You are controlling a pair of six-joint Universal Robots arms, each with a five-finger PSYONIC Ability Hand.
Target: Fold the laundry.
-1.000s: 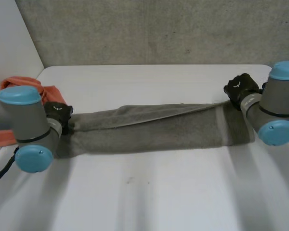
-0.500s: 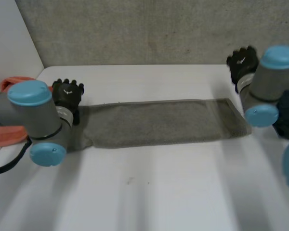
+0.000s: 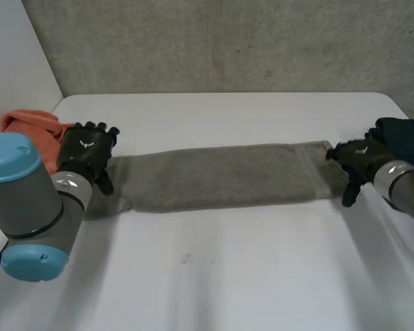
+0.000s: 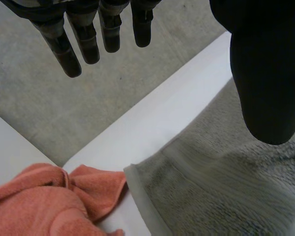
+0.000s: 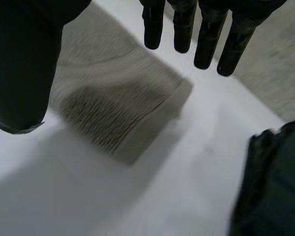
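Grey towel [image 3: 221, 176] lies flat in a long strip across the middle of the head view, with a hand at each end.

The left hand [image 3: 88, 152] is at the middle left of the frame, by the towel's left end. Its fingers are straight and spread, and it holds nothing. In the left wrist view its fingers [image 4: 88, 34] and thumb [image 4: 263, 73] are wide apart above the towel's [image 4: 211, 191] short edge. An orange cloth [image 4: 44, 201] is bunched up just beside that edge. In the head view the orange cloth [image 3: 38, 127] sits at the far left, behind the left hand.

The right hand [image 3: 359, 157] is at the middle right of the frame, by the towel's right end. It is open too, with nothing in it. In the right wrist view its fingers [image 5: 206, 29] point out straight over the towel's [image 5: 113, 103] corner, and the thumb [image 5: 19, 64] is off to one side. A dark cloth [image 5: 275, 182] lies apart from the towel, and in the head view this dark cloth [image 3: 403, 138] is at the right edge.

Everything rests on the white table [image 3: 228, 276].
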